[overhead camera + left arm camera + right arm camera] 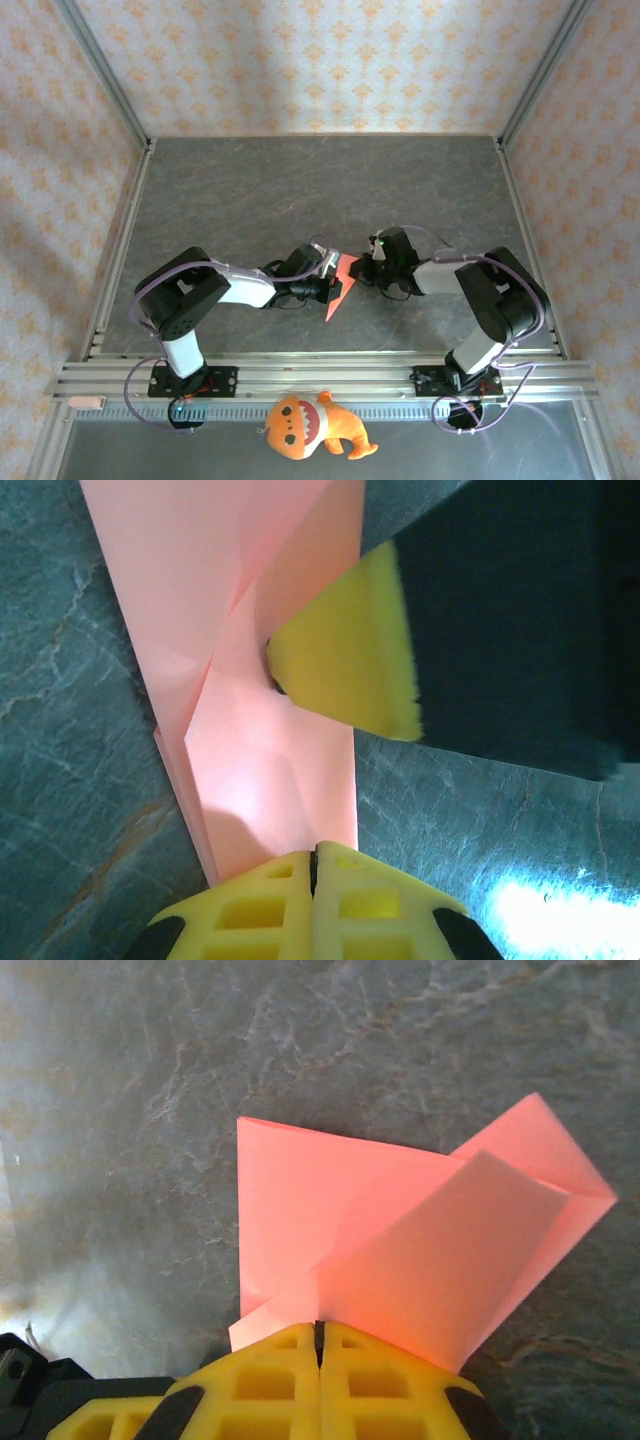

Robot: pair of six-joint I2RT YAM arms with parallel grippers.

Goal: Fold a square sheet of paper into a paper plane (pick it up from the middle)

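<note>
The left arm [190, 300] and right arm [495, 290] are showing black joints, white links and looping lilac cables. The left gripper [314, 855] and right gripper [320, 1328] are wearing yellow fingers with square hollows.

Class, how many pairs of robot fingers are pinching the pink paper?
2: the left fingers clamp one edge of the paper; the right fingers clamp it from the other side.

Top view looks steeply down on the table [250, 180]; both wrist views sit close over the same paper [400, 1240]
</note>
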